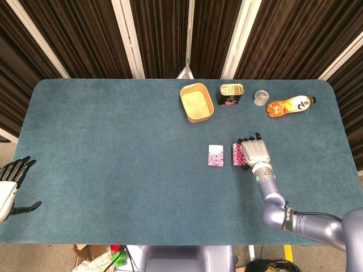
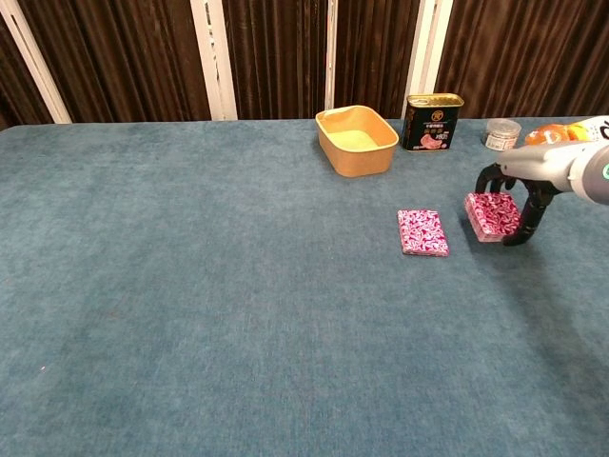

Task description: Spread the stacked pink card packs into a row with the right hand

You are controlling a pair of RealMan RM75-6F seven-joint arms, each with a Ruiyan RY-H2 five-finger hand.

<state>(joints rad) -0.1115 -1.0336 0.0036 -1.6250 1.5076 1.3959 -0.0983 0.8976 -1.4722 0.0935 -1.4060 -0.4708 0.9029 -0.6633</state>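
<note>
One pink patterned card pack point(image 1: 215, 156) point(image 2: 422, 232) lies flat on the blue table near its middle. To its right, my right hand point(image 1: 255, 151) point(image 2: 521, 195) grips the rest of the pink packs point(image 1: 237, 154) point(image 2: 492, 215), fingers curled around them from the right. In the chest view that held stack sits at or just above the cloth; I cannot tell if it touches. My left hand point(image 1: 10, 180) hangs off the table's left edge, fingers spread, holding nothing.
Along the far side stand a tan bowl point(image 1: 196, 102) point(image 2: 356, 139), a dark food tin point(image 1: 231, 94) point(image 2: 433, 121), a small clear jar point(image 1: 261, 97) point(image 2: 501, 133) and an orange bottle point(image 1: 291, 106) lying on its side.
</note>
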